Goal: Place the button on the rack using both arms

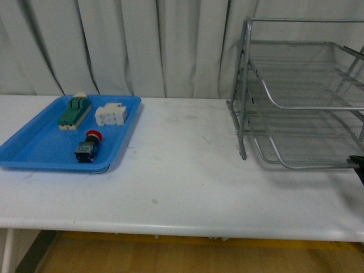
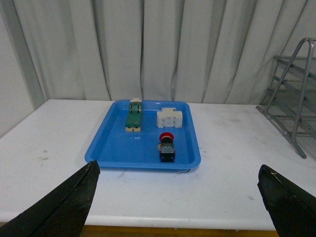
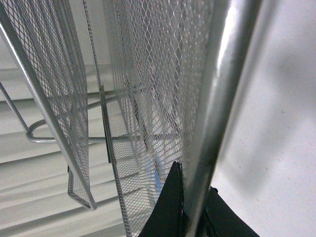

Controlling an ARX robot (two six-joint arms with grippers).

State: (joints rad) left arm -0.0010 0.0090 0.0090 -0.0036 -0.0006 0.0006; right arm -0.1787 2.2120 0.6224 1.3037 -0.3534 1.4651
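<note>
White table (image 1: 182, 176) before pale curtains (image 1: 142, 45). The left gripper (image 2: 177, 170) gapes wide, well apart from the button (image 1: 88, 147) lying in the blue tray (image 1: 34, 151). The right gripper (image 3: 195, 210) pinches a rod of the rack (image 1: 296, 108); a careless pull could skew it.

The front camera looks from above the near edge of the table (image 1: 182, 187) toward the curtain (image 1: 142, 45), with the blue tray (image 1: 34, 153) at left and the rack (image 1: 245, 79) at right. The left wrist camera faces the same way, lower and nearer the tray, catching only the rack's end. The right wrist camera sits very close against the rack's rod and mesh
</note>
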